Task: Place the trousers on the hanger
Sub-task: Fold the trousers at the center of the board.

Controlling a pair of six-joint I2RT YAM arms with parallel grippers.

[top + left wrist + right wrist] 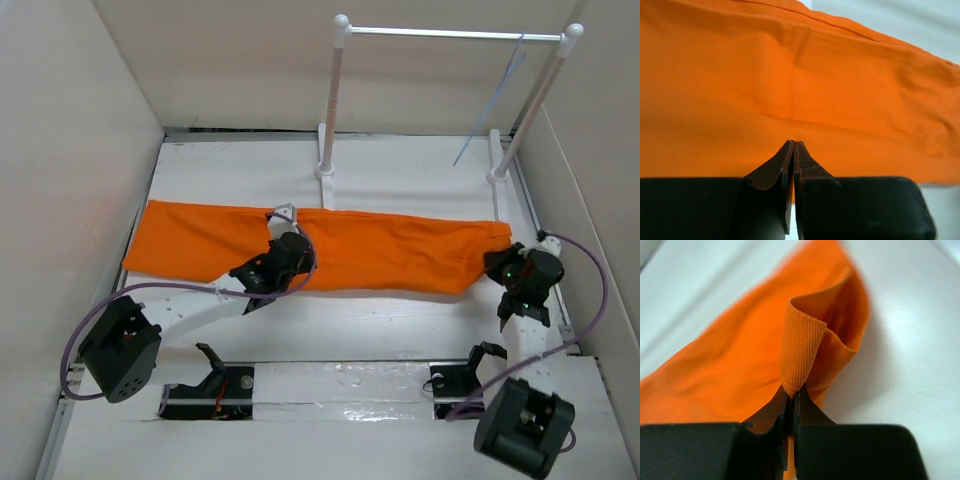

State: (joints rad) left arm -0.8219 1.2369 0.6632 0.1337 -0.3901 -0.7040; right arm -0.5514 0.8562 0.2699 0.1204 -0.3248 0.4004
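Clenched on the trousers [400, 255] with the right gripper [791, 395] at a ribbed end fold, the left gripper [793, 150] shut on nothing above mid-length. Could slip from such a thin pinch on lifting, or sag and miss the hanger [489, 100] hanging on the rail [450, 34]. Lying flat across the table [400, 320], bright orange, lightly creased

right gripper [791, 396] pinched closed on ribbed end fold of orange trousers [740, 365], fold standing upright, cloth trailing left over white bench [910, 340]
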